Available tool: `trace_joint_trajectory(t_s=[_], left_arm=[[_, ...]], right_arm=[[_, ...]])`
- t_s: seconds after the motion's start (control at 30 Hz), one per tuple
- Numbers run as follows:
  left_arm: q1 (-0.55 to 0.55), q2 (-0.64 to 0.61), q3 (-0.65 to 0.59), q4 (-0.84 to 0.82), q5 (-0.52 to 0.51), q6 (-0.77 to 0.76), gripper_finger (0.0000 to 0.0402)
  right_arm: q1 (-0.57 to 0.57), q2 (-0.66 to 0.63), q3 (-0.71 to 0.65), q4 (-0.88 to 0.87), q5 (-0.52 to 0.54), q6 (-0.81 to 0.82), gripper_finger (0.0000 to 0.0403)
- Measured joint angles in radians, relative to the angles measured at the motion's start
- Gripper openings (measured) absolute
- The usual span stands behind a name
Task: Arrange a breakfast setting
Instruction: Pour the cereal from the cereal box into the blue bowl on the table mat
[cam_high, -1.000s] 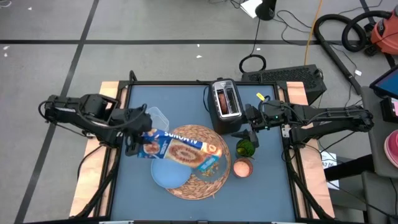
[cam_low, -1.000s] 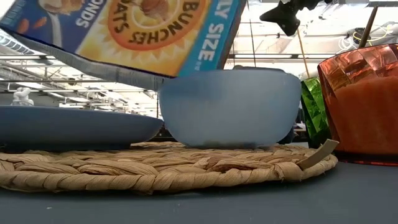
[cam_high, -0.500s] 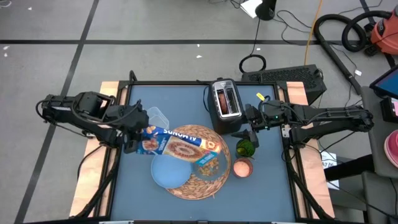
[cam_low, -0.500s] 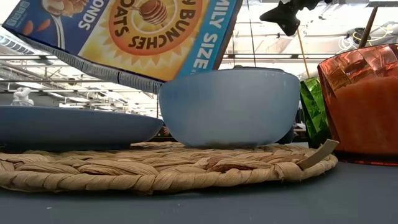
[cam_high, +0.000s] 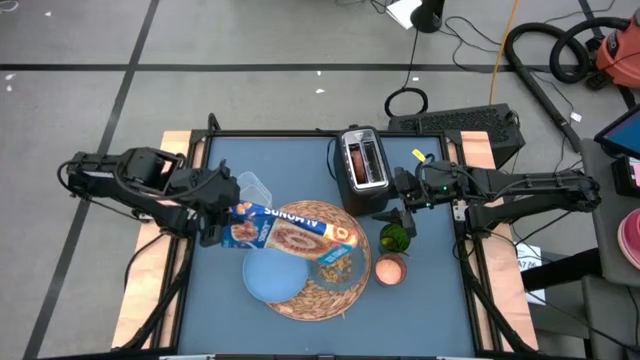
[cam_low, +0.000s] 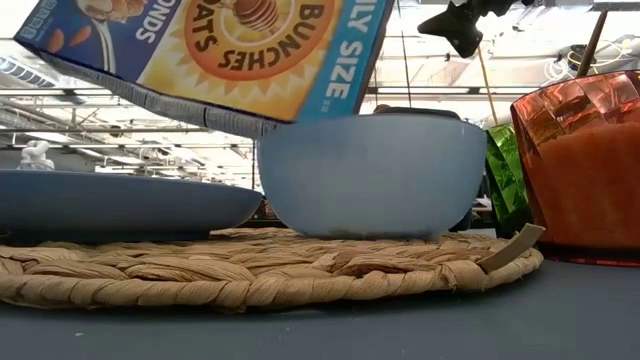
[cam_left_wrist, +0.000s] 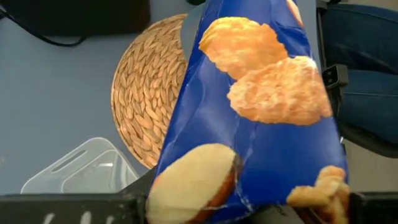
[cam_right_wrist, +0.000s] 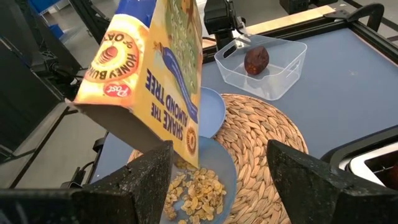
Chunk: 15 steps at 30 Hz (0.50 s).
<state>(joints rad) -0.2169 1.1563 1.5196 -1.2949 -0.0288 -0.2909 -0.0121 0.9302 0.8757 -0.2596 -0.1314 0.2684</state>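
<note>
High view: a cereal box (cam_high: 288, 230) is being held tipped over the round woven straw mat (cam_high: 355, 290), its long axis running left to right across the table.
Left gripper (cam_high: 215, 215): clamped on the box's left end, at the left edge of the mat; the left wrist view is being filled by the box between the fingers.
Box mouth: being pointed right and down at the frosted light-blue bowl (cam_high: 335, 264), which is sitting on the mat's right half.
Tan cereal (cam_right_wrist: 196, 190): already lying in the bowl, directly below the box's lower corner in the right wrist view.
Light-blue plate (cam_high: 270, 278): resting on the mat's near-left part, just beside the bowl.
Key relation: the bowl is lying to the right of the left gripper, along the box's own axis, so the pour is being governed by tilt alone, not by reach.
Right gripper (cam_high: 398, 222): being held with fingers apart and nothing between them, right of the mat, beside the toaster (cam_high: 362, 170).
Orange-pink cup (cam_high: 391, 269): standing just off the mat's right edge.
Small dark-red fruit (cam_right_wrist: 256, 60): lying in the clear plastic tub (cam_right_wrist: 261, 70), beyond the mat on its far-left side.
Judgement: pouring is looking close to done; the box would next need righting.
</note>
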Motion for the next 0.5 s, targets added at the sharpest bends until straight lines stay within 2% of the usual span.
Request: trace_joint_trajectory(t_s=[0.37, 0.5], left_arm=[[0.000, -0.046, 0.000, 0.012, -0.006, -0.002, 0.0126], [-0.001, -0.067, 0.000, 0.035, -0.035, -0.059, 0.0126]], right_arm=[[0.000, 0.000, 0.000, 0.000, 0.000, 0.000, 0.0254], [0.000, 0.000, 0.000, 0.000, 0.000, 0.000, 0.0254]])
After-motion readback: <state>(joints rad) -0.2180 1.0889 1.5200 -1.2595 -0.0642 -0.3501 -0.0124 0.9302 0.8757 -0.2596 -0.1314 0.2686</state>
